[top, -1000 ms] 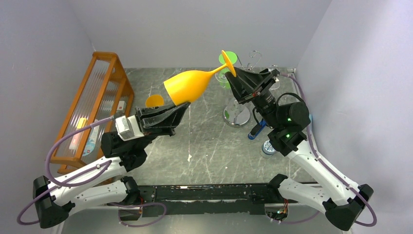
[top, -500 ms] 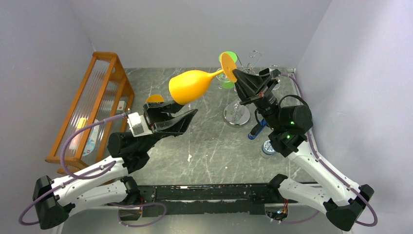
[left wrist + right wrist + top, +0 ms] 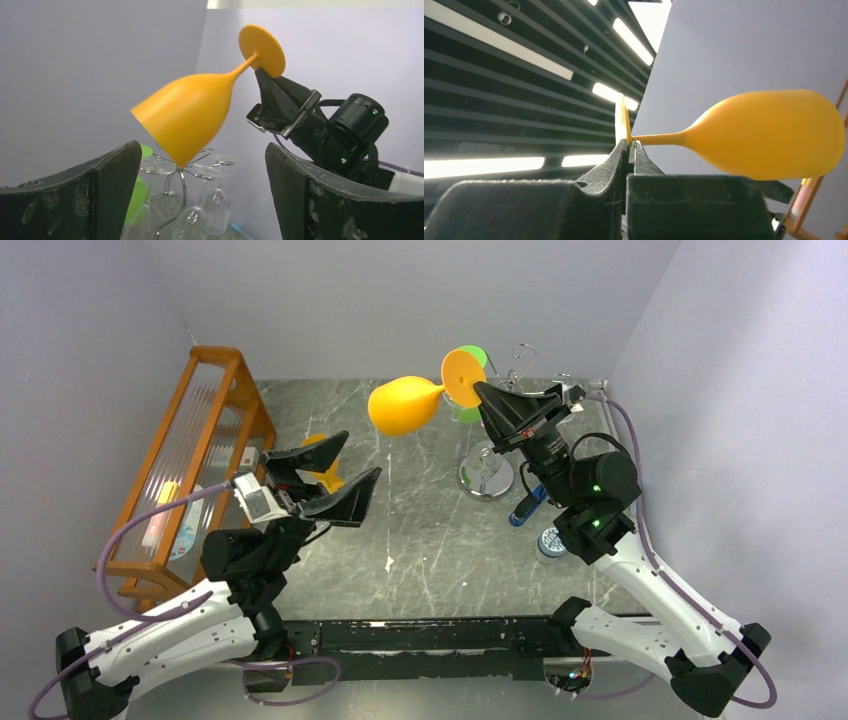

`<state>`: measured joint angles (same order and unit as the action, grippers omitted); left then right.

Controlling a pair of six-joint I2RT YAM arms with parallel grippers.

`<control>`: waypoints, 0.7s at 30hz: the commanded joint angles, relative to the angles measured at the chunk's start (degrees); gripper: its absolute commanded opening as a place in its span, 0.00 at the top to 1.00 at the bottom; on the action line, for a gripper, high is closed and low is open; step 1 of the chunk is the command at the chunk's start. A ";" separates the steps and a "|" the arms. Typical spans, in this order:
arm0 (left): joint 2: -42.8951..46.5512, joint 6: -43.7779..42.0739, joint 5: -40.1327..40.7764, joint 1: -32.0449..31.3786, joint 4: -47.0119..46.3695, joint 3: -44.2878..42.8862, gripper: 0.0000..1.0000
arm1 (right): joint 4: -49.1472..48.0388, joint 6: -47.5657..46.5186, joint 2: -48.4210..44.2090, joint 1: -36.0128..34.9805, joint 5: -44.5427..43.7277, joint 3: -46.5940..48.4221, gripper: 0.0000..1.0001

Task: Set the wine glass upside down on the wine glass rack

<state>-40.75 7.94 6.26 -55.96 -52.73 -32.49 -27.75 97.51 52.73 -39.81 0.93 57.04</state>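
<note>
The orange wine glass [image 3: 405, 405] hangs in the air, tilted with its bowl down to the left. My right gripper [image 3: 478, 390] is shut on the edge of its round foot [image 3: 624, 120], the foot pinched edge-on between the fingers [image 3: 644, 160]. My left gripper [image 3: 358, 455] stands open below and left of the bowl, apart from it; its view shows the glass [image 3: 192, 115] above the wide gap. The chrome wine glass rack [image 3: 487, 478] stands just behind the right gripper, with a green glass [image 3: 468, 358] and clear glasses [image 3: 215, 210] hanging upside down from its arms.
An orange wooden slatted rack [image 3: 190, 455] lines the left wall. An orange item [image 3: 322, 450] lies on the table behind the left fingers. A blue pen [image 3: 527, 505] and a small round object [image 3: 550, 540] lie right of the chrome base. Walls close in on three sides.
My left gripper opened, let go of the bowl and drew back to the near left. My right gripper shut on the foot and now carries the glass alone.
</note>
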 commanded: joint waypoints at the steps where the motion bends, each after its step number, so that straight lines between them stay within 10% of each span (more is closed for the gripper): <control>1: 3.02 0.48 7.90 -0.02 7.60 -0.44 0.03 | 4.44 -7.19 -1.18 0.01 -5.99 2.19 1.00; 12: 0.79 7.97 14.54 -0.02 46.08 -14.31 0.03 | 8.23 -37.92 5.37 0.13 -20.50 15.80 1.00; 21: 1.44 10.58 13.80 -0.02 52.61 -14.36 0.03 | 7.83 -57.70 15.62 2.15 -26.36 29.07 1.00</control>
<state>-40.16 16.58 19.92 -55.96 -5.37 -46.81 -20.05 52.07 64.60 -39.33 -19.88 81.17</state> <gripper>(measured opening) 0.970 0.026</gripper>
